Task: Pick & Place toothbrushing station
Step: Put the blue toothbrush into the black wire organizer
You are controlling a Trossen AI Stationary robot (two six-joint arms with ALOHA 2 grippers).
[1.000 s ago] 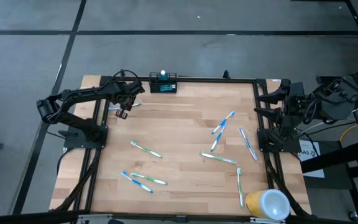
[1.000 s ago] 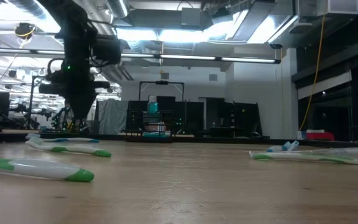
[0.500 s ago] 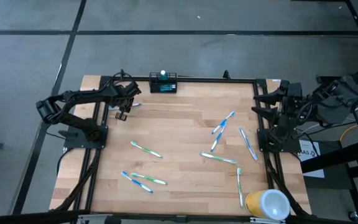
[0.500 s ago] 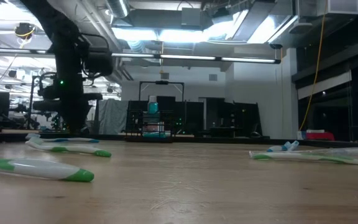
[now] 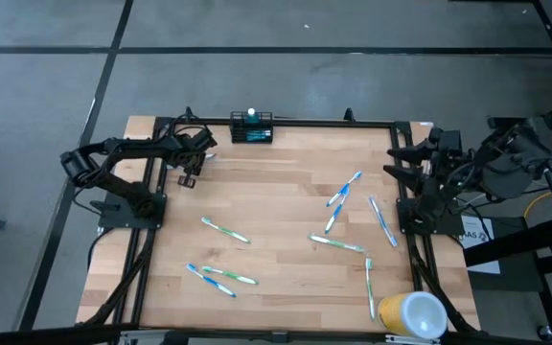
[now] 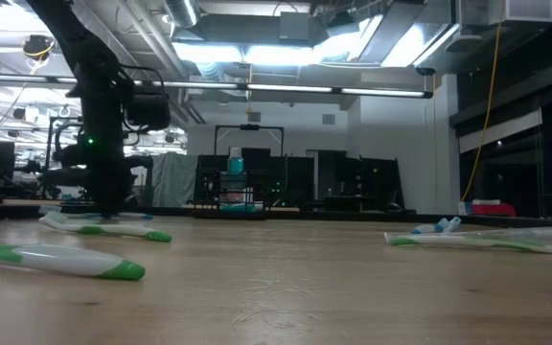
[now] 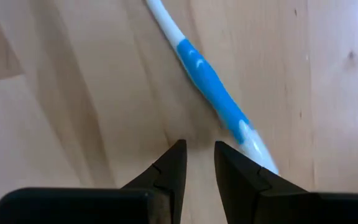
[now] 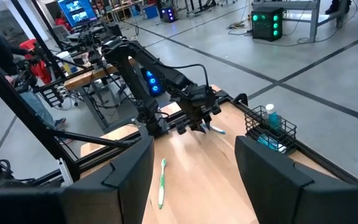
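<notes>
Left gripper (image 7: 196, 163) low over a blue-and-white toothbrush (image 7: 211, 93)

We see its fingers (image 7: 173, 167) slightly apart and empty, toothbrush just beside them, left of the toothbrushing station (image 5: 252, 130) at the bench's (image 5: 276, 192) far edge. Our right gripper (image 8: 194, 158) waits far right of the station, fingers wide apart.

The counter (image 5: 276, 201) is pale, striped wood inside a black frame. The caddy (image 5: 252, 130) is black wire mesh with teal inside. Just beside the dark left hand (image 7: 197, 163) lies a blue-and-white brush (image 7: 211, 99). Other brushes are white with green (image 5: 224, 230) or blue (image 5: 344, 189). The cup (image 5: 412, 314) is yellow and white.
</notes>
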